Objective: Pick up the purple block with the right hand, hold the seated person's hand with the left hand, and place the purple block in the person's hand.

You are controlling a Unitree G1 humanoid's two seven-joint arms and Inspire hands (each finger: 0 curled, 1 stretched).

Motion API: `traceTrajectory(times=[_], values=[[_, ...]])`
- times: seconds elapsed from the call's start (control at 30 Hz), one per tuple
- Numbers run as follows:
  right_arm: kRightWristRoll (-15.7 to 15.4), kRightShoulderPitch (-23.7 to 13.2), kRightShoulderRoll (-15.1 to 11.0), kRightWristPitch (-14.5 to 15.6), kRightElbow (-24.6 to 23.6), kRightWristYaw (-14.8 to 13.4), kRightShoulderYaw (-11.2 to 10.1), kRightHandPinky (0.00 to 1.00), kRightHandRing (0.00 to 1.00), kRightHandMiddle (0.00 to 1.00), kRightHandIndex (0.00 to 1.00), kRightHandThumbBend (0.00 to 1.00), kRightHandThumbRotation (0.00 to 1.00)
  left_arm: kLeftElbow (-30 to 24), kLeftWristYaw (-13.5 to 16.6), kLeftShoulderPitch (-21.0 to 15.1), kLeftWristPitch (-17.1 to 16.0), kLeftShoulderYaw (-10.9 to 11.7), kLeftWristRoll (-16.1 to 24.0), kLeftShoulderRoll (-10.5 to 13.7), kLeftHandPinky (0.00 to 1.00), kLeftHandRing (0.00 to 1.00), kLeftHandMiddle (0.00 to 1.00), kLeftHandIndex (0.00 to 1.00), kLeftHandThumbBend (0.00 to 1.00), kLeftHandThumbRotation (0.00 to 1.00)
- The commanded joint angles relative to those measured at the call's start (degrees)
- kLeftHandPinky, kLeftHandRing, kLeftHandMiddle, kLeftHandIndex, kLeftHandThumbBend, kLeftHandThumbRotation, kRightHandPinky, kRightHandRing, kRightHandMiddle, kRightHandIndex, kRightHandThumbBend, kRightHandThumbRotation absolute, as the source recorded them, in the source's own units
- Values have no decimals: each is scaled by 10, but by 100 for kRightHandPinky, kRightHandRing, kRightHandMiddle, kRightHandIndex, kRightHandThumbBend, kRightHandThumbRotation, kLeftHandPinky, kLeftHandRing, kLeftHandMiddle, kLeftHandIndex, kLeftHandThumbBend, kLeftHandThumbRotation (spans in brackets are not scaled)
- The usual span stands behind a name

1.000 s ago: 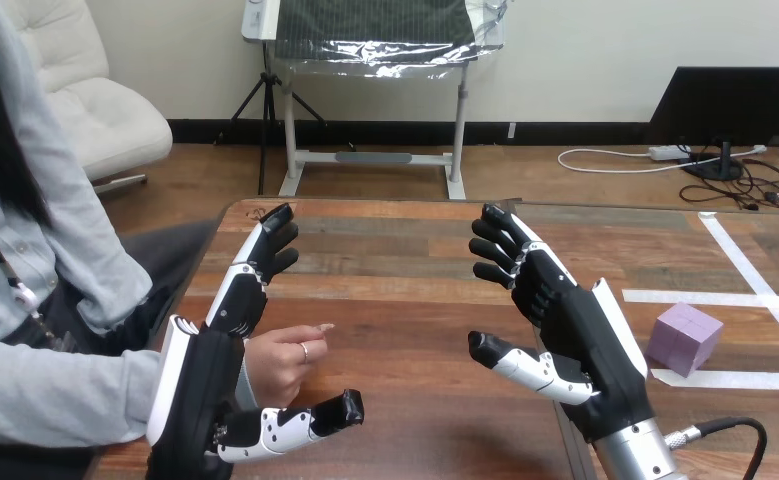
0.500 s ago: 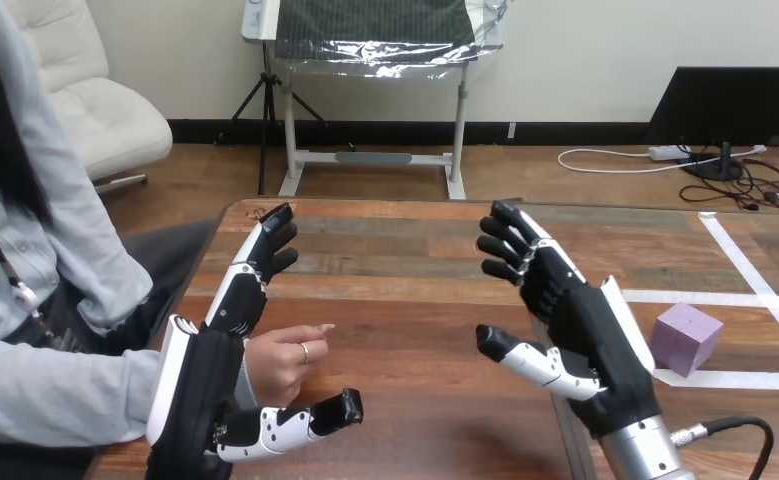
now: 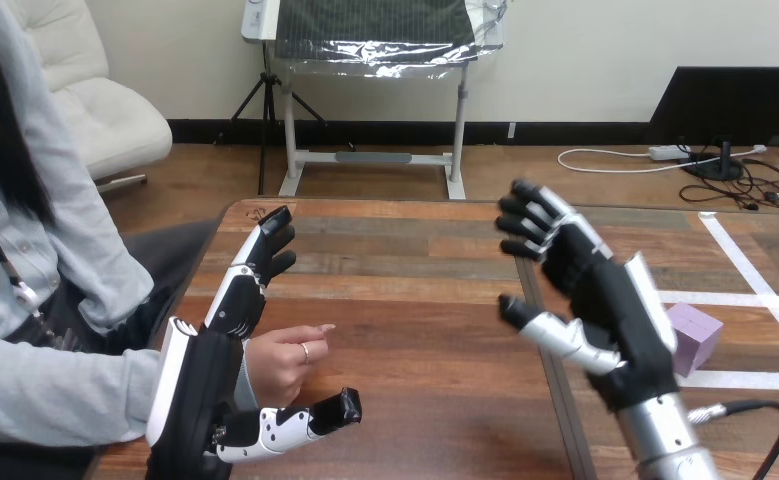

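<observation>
The purple block (image 3: pixel 697 336) lies on the table at the right, partly hidden behind my right hand (image 3: pixel 605 300). That hand is raised above the table, open, fingers straight and pointing away, just left of the block. My left hand (image 3: pixel 210 385) is open at the lower left, fingers stretched forward and thumb (image 3: pixel 295 422) pointing right. The person's hand (image 3: pixel 283 358) rests loosely curled on the table between my left fingers and thumb; neither is curled round it.
White tape lines (image 3: pixel 740 260) mark a square on the wooden table (image 3: pixel 405 270) around the block. The person sits at the left, with a grey sleeve (image 3: pixel 55 395) along the table's near left edge.
My right hand has moved right and a little away from me, toward the purple block, now covering its left side. My left hand and the person's hand have stayed put.
</observation>
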Motion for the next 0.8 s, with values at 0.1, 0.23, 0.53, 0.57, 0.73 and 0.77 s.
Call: traceTrajectory(times=[0.1, 0.23, 0.53, 0.57, 0.73, 0.77], values=[[7, -70, -24, -9, 9, -28, -33, 74, 83, 85, 86, 100, 52, 5, 1, -38, -4, 9, -4, -7, 88, 93, 95, 93, 100, 53], [6, -77, -32, -9, 13, -33, -40, 75, 83, 85, 87, 100, 53, 6, 5, -39, -5, 14, 3, -9, 87, 93, 95, 92, 100, 53], [10, -94, -48, -5, 18, -46, -58, 76, 83, 85, 88, 100, 55, 3, 9, -36, -1, 21, 13, -13, 87, 92, 95, 92, 100, 54], [8, -97, -52, -5, 20, -50, -60, 77, 83, 85, 88, 100, 54, 3, 9, -36, -2, 21, 13, -13, 87, 93, 95, 92, 100, 55], [-1, -104, -63, -3, 23, -64, -67, 77, 84, 85, 87, 100, 54, 4, 8, -36, -3, 22, 14, -14, 87, 93, 95, 92, 100, 55], [-5, -106, -66, -2, 24, -71, -69, 78, 84, 85, 87, 100, 54, 4, 8, -36, -4, 23, 15, -14, 87, 93, 95, 92, 100, 55]])
